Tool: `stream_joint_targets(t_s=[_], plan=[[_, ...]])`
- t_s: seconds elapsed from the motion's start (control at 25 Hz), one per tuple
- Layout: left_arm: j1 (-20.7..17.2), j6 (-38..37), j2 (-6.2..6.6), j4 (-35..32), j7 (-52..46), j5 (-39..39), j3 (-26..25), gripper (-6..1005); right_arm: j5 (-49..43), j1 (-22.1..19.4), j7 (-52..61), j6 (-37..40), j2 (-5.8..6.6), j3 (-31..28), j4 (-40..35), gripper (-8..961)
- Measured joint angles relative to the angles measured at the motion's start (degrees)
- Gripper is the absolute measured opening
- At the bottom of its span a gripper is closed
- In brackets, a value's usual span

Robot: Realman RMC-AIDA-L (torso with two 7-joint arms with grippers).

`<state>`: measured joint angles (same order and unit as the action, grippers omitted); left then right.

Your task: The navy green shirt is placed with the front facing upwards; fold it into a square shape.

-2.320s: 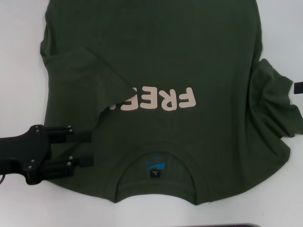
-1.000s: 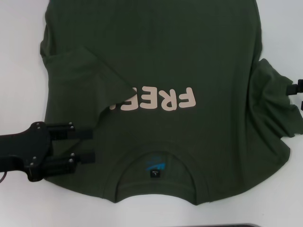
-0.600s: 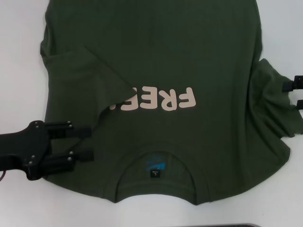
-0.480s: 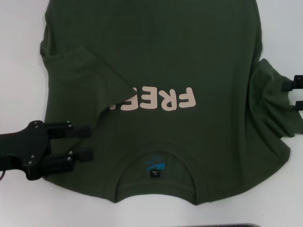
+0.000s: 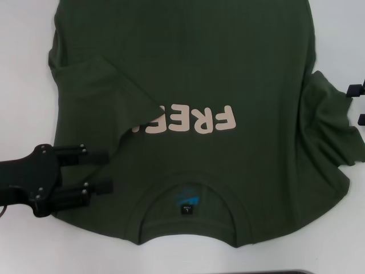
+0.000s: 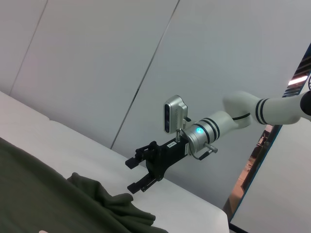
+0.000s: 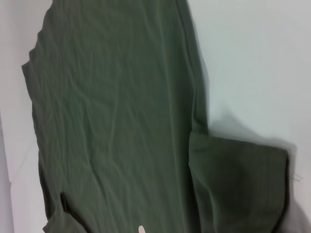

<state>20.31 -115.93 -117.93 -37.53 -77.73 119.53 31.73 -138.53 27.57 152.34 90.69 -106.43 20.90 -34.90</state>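
Observation:
The navy green shirt (image 5: 228,68) lies front up on the white table (image 5: 23,68), its cream "FREE!" print (image 5: 194,121) toward me. One sleeve (image 5: 102,91) is folded inward over the print's end. The other sleeve (image 5: 333,128) lies crumpled at the shirt's right side. My left gripper (image 5: 106,170) is open over the shirt's shoulder near the collar (image 5: 188,202), nothing between its fingers. My right gripper (image 5: 356,104) is open at the right edge, beside the crumpled sleeve (image 6: 112,204). The left wrist view shows the right gripper (image 6: 131,175) just above the cloth. The right wrist view shows the shirt (image 7: 116,111).
Bare white table (image 5: 342,34) flanks the shirt on both sides and in front. A dark strip (image 5: 274,272) runs along the near edge. Grey wall panels (image 6: 97,63) stand behind the table.
The right gripper came in from the right edge toward the crumpled sleeve, then drew back slightly. The left gripper shifted a little away from me. The shirt has not moved.

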Motion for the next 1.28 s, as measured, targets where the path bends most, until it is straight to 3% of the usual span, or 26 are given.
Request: stream_joint_targets(t_s=[1.28], plan=[[0.3, 1.5, -0.01, 0.0, 0.0, 0.0, 0.0, 583, 0.1, 0.3, 1.5, -3.4, -0.43, 0.0, 4.1, 882]])
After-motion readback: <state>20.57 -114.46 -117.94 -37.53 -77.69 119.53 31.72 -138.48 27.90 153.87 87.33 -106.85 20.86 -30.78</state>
